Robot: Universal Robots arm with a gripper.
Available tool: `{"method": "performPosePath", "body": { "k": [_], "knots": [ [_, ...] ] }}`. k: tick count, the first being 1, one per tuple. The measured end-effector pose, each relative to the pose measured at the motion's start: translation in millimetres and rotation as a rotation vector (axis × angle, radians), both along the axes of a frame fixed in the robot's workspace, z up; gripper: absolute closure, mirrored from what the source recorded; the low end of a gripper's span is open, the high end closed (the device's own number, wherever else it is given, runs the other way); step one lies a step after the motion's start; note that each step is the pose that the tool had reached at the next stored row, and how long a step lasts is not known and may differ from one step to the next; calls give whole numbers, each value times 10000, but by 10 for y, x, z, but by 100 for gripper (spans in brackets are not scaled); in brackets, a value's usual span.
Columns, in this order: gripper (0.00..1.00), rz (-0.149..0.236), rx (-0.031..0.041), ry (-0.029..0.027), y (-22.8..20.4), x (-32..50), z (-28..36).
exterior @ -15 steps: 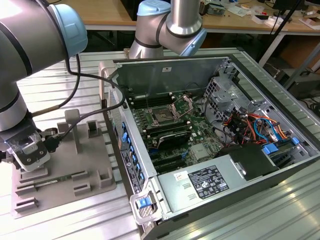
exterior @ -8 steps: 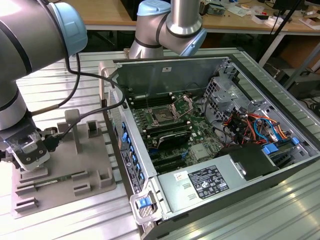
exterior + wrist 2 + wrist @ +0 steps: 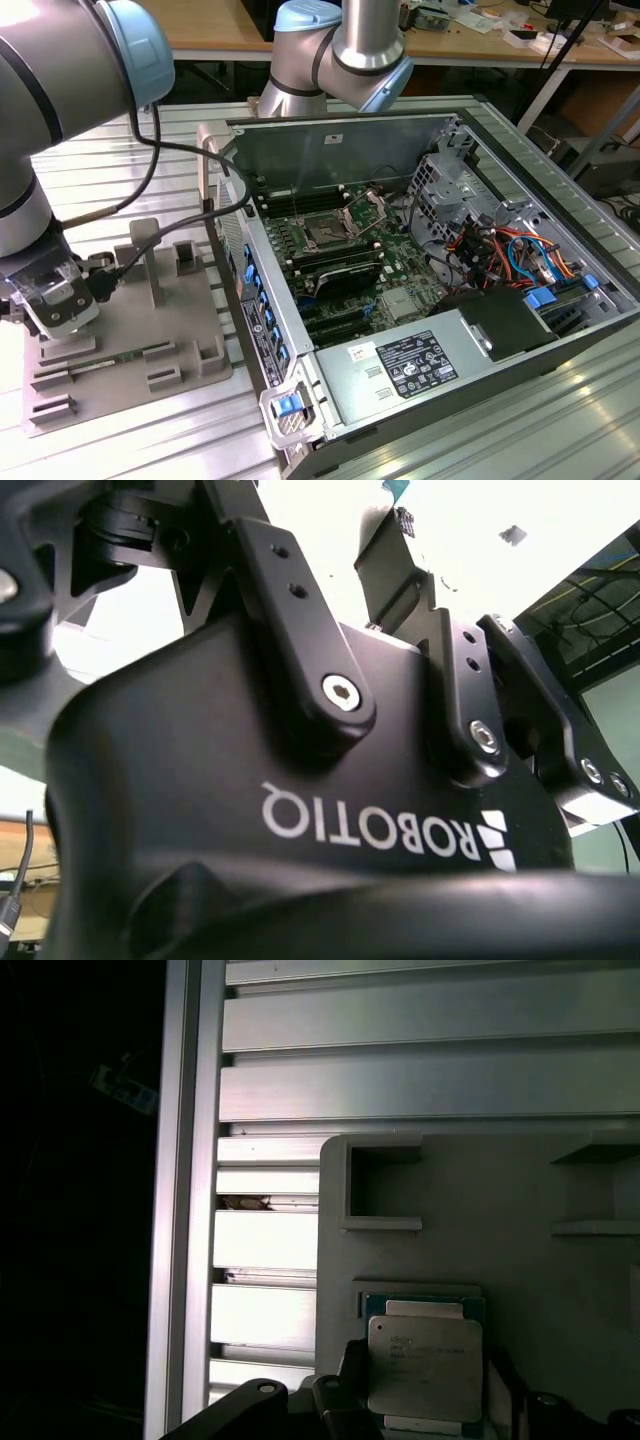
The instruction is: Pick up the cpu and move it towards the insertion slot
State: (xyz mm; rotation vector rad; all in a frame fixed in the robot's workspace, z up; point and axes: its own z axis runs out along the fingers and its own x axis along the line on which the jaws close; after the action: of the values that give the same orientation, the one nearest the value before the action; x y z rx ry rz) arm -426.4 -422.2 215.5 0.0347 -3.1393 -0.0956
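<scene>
Pick-up step, by the look of it. Gripper low over grey plastic tray; cpu flat in a tray pocket, right at the gripper. Cannot tell whether clamped or free. Insertion slot well apart, inside the open computer case. Calls for a level lift, then clearance over the case wall.

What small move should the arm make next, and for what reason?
Probably a short straight lift: the cpu sits at the gripper over the grey tray, while the insertion slot lies away toward the exterior view's right.
</scene>
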Motion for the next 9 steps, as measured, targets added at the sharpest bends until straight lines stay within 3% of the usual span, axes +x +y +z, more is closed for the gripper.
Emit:
{"method": "performPosePath", "body": {
  "k": [9],
  "knots": [
    [45,0,1,-1,0,0,31]
  ]
}}
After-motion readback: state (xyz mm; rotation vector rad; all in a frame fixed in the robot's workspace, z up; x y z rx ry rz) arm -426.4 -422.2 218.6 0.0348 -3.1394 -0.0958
